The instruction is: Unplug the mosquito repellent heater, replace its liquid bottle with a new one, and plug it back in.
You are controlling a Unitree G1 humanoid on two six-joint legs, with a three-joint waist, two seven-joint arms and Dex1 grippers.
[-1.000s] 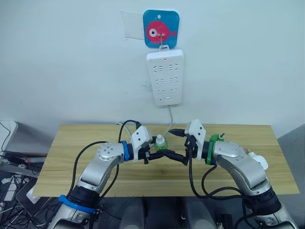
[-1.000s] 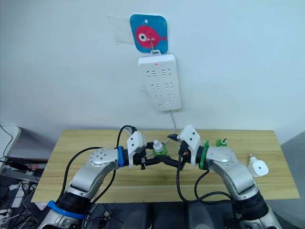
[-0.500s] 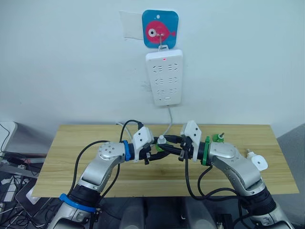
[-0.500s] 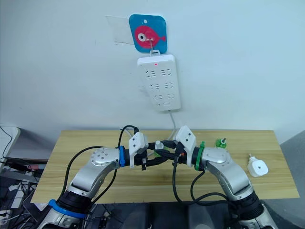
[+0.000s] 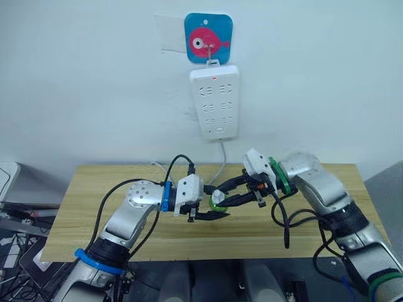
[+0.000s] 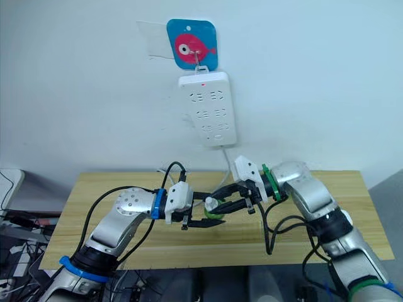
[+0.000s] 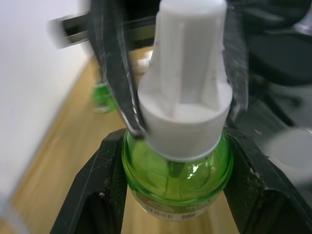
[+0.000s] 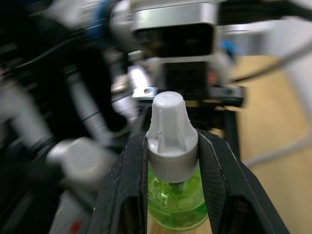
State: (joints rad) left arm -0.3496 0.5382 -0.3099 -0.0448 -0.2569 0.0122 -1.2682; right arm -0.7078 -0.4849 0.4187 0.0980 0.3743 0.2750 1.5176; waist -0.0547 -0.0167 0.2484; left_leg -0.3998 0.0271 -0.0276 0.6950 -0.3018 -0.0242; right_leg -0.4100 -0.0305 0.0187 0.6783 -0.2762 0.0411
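Right tool (image 8: 171, 161) newly on ribbed cap (image 8: 170, 136).

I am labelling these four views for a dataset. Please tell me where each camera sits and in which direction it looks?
Left eye view: on the head, looking forward and down at the table, both arms and the wall power strip.
Right eye view: the head's other eye, the same scene.
Left wrist view: on the left wrist, looking along the left gripper at the new bottle.
Right wrist view: on the right wrist, looking along the right gripper at the bottle's white cap.
Shared: both wrist views show that capped bottle, held by both grippers.
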